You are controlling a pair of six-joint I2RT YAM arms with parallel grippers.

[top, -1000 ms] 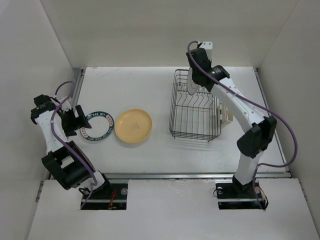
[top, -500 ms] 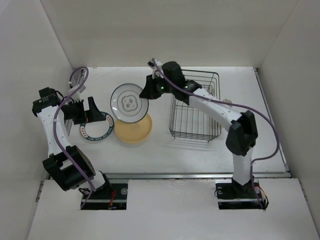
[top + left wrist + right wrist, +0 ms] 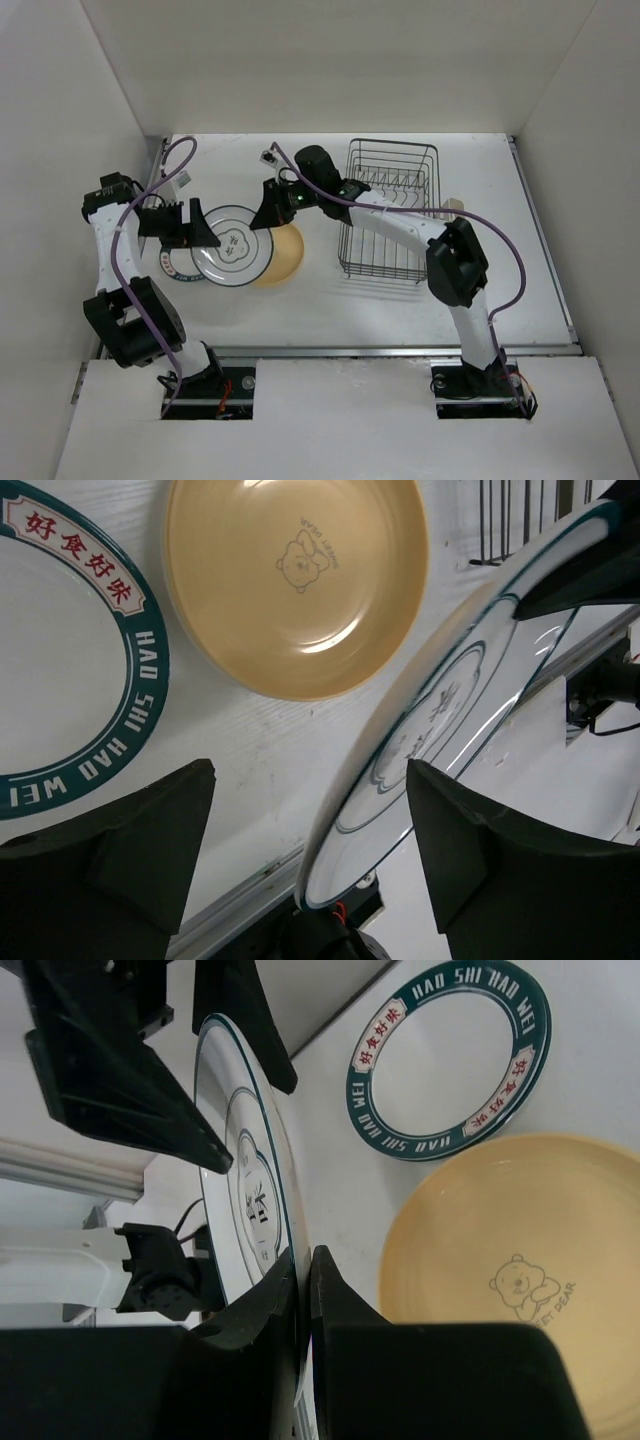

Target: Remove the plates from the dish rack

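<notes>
My right gripper (image 3: 268, 212) is shut on the right rim of the white plate with thin dark rings (image 3: 233, 245) and holds it tilted above the table. Its jaws pinch the rim in the right wrist view (image 3: 303, 1295). My left gripper (image 3: 192, 226) is open, with the plate's left rim (image 3: 400, 770) between its spread fingers (image 3: 110, 870), not touching. The yellow-orange plate (image 3: 286, 256) and the lettered-band plate (image 3: 172, 268) lie flat on the table, partly hidden under the held plate. The dish rack (image 3: 390, 212) holds no plates. No cream plate is in view.
The white cutlery holder (image 3: 452, 214) sits on the rack's right side. The rack stands on the right half of the table. White walls close in the left, back and right. A metal rail (image 3: 340, 350) runs along the table's near edge.
My right arm has carried the ringed plate out of the rack and leftward, lowering it over the yellow plate. My left gripper has moved right, up to the plate's left rim.
</notes>
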